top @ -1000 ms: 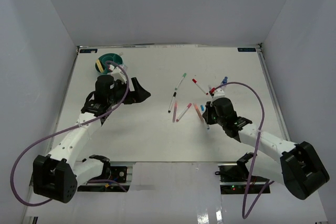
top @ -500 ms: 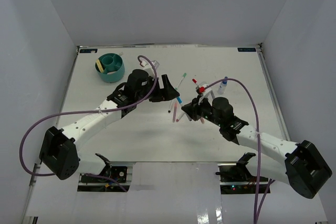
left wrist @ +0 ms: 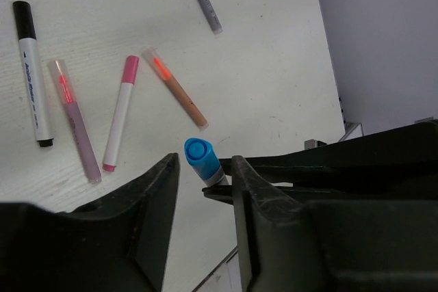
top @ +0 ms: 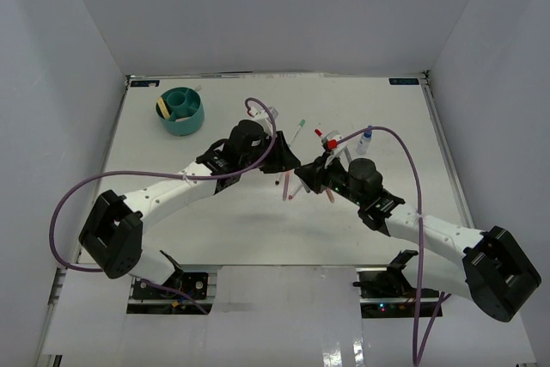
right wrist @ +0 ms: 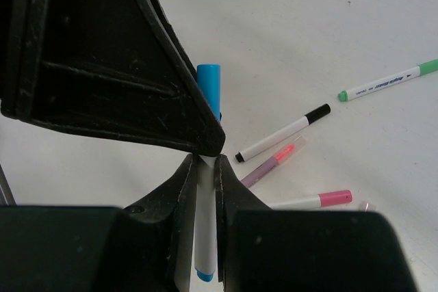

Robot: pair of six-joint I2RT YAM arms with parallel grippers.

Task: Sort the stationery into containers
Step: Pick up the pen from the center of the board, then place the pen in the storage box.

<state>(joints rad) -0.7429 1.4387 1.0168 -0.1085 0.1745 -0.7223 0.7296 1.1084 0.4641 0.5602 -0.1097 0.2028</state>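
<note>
Handover above counter (top: pixel 215 221): my right fingers (right wrist: pixel 179 200) pinch blue-capped marker (left wrist: pixel 199 156); left fingers (left wrist: pixel 154 200) spread astride cap, not gripping. Next: left clamps, right lets go, carry to teal organizer (top: pixel 185 124).

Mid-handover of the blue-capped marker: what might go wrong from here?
1. The right hand pinches the blue-capped marker, while the left hand only brackets its cap, with gaps showing on both sides. Releasing now would likely drop it.
2. The two hands sit almost against each other, so a small misalignment might make them collide.
3. A dropped marker could hit the pink-capped marker lying below.
</note>
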